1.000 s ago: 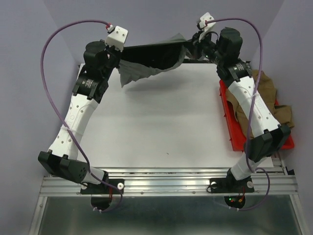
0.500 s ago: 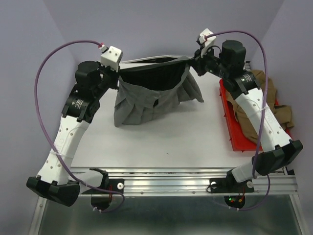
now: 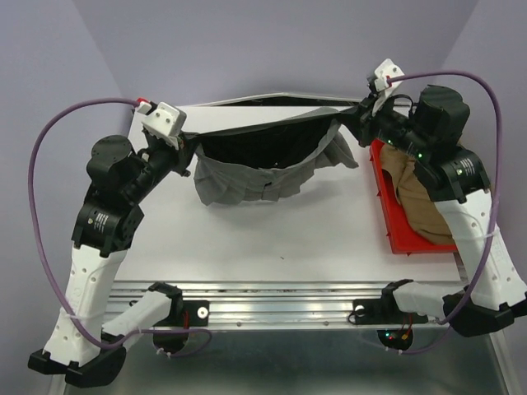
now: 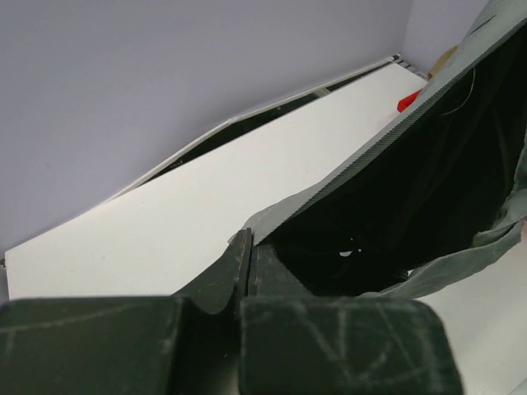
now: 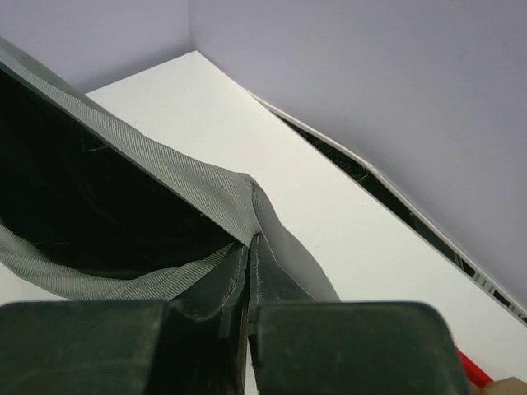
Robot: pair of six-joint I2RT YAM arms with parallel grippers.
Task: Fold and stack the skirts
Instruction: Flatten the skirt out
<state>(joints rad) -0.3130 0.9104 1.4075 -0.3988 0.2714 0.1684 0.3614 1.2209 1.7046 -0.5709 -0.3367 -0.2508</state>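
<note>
Well, the job is barely begun, by my reckoning: neither skirt is folded and nothing is stacked. The white table [image 3: 247, 247] carries everything. Over its far half the grey skirt [image 3: 247, 177] hangs stretched by its waistband between the two arms, its opening gaping dark and its pleated hem drooping free in the air above the tabletop. The red tray [image 3: 394, 239] sits at the table's right edge. The tan skirt [image 3: 416, 197] lies crumpled in it, partly hidden under the right arm. The left gripper [image 4: 249, 247] is clenched on the left end of the waistband, and the right gripper [image 5: 249, 247] is clenched on the right end. Left to do: lay the grey one flat, fold it, then fetch, fold and stack the tan one. The tray's wall, close by the right arm, looks like the only thing in the way
</note>
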